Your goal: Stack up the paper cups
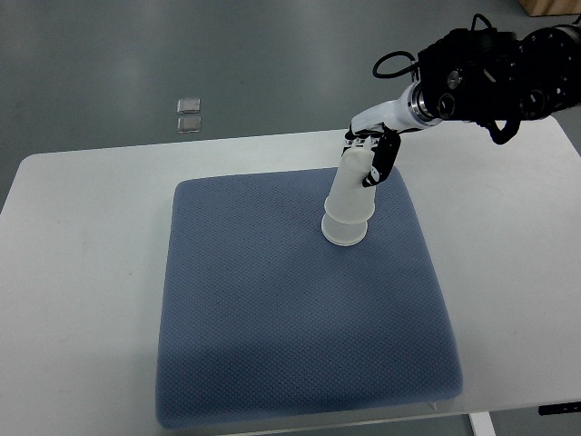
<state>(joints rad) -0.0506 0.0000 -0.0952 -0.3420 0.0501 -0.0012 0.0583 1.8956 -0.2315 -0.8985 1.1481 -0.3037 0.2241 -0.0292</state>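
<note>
A: Right hand (370, 154) status?

B: Arm comes in from the right edge, upper part of the picture. Fingers (381, 162) are curled around the upper end of the paper cup stack (349, 202). It's gripping it. Dark fingertips lie across the cup wall on the right side.

A: Where's the stack sitting?

B: On the blue mat (272, 318), upper right area, near the mat's far edge. The mat lies on the white surface (82, 236). The wide end of the stack is down at the mat, the narrow end up in the hand.

A: Axis?

B: Long axis runs from the wide end lower left to the hand upper right. Tilted in the picture, but with the steep camera I cannot tell how much is real lean.

A: Anything unclear?

B: Can't count the cups; seams are too faint. The narrow end is hidden by the fingers. Can't tell if the wide rim is fully touching the mat. Two small clear items (190, 113) lie on the grey floor beyond the surface, too small to identify.
</note>
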